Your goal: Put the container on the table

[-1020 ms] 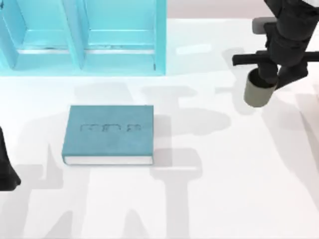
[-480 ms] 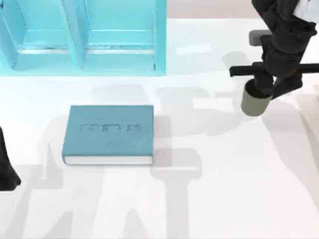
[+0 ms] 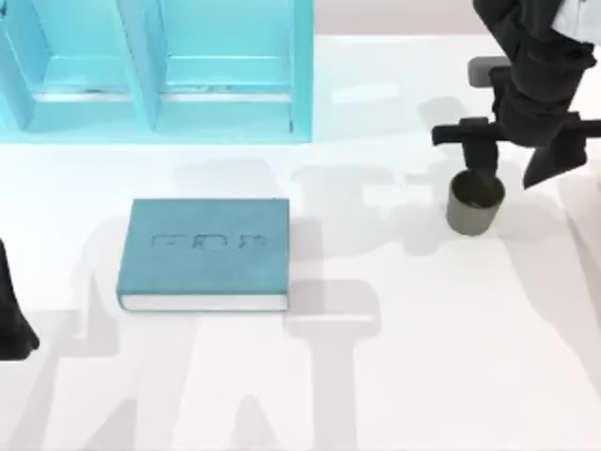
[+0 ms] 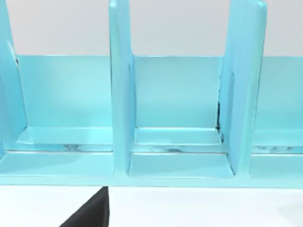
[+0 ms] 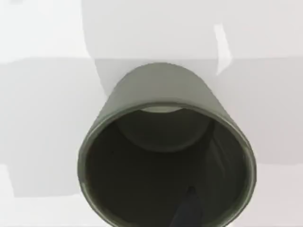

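Standing upright on the table, the container, right tool spread open just above

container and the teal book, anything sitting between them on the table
Nothing. In the top view, only bare white table with soft grey shadows lies between the container and the book.

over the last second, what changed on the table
The small olive-brown cylindrical cup went from tilted in the right gripper to standing upright on the white tabletop, and the gripper now looks open above it. The teal book, light-blue shelf unit and parked left arm stayed put.
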Controlling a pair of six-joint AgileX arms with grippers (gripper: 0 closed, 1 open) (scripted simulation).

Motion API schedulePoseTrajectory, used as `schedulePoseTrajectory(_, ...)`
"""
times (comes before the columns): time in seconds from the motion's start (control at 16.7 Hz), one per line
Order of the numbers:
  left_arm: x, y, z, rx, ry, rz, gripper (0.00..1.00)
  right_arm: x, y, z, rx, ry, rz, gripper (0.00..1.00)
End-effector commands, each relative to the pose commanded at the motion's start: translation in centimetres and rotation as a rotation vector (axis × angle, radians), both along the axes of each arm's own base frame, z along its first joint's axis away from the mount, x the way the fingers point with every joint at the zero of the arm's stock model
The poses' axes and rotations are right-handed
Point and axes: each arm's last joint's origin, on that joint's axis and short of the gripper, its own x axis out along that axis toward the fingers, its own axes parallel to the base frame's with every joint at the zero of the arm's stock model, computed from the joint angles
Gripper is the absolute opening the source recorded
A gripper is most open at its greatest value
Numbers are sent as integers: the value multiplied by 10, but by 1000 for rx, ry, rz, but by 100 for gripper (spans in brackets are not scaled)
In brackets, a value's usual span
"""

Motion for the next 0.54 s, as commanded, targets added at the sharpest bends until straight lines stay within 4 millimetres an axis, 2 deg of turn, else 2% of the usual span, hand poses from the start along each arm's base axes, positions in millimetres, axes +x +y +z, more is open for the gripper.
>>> schedulePoseTrajectory(0.18, 0, 0, 0, 0, 0, 0, 100, 0, 0, 0, 0, 0, 0, 98)
schedulePoseTrajectory(0.54, 0, 0, 0, 0, 0, 0, 100, 0, 0, 0, 0, 0, 0, 100)
